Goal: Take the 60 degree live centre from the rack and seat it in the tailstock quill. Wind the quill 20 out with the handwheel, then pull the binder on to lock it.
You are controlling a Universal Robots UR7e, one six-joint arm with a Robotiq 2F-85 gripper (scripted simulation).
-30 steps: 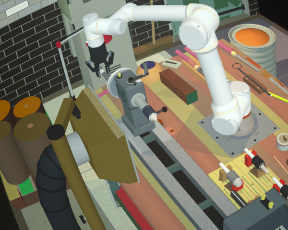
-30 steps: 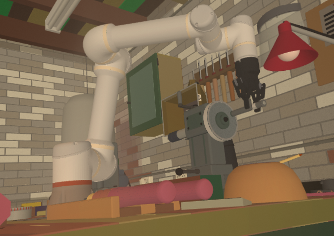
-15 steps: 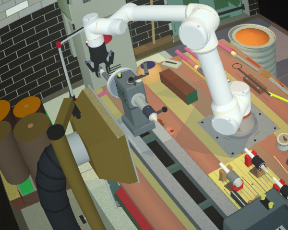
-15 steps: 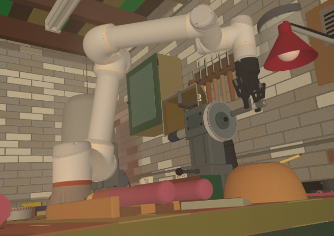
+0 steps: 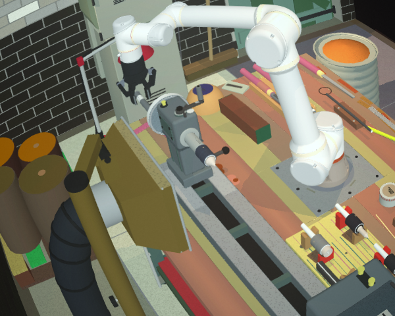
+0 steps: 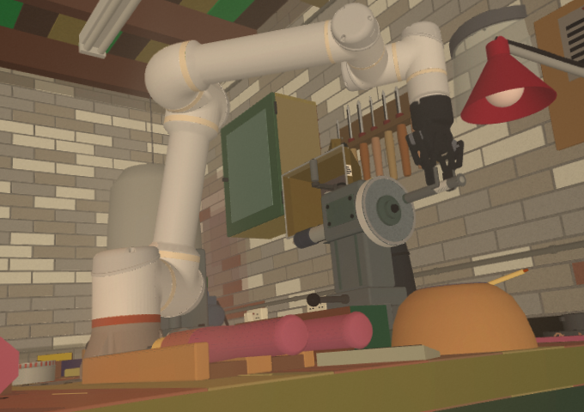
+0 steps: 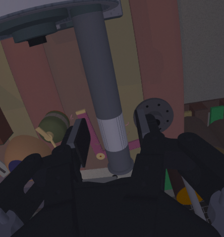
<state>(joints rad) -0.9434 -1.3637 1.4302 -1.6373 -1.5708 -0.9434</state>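
Observation:
The grey tailstock (image 5: 182,143) stands on the lathe bed at the left of the bench. The live centre (image 5: 206,156) sits in the quill (image 5: 192,139), its cone tip pointing down the bed. The handwheel (image 5: 154,114) (image 6: 383,211) is on the tailstock's far end. Its crank handle (image 6: 431,189) (image 7: 107,106) sticks out from the rim, and my open gripper (image 5: 138,93) (image 6: 439,170) (image 7: 110,137) straddles the handle's outer end, holding nothing. The binder lever (image 5: 191,103) rises from the tailstock's top.
A tan guard panel on a brown post (image 5: 140,183) stands left of the bed. An orange dome (image 5: 204,97) and a brown block (image 5: 243,117) lie behind the tailstock. The rack (image 5: 351,238) with other centres sits at the bench's near right. A red lamp (image 6: 507,92) hangs near my wrist.

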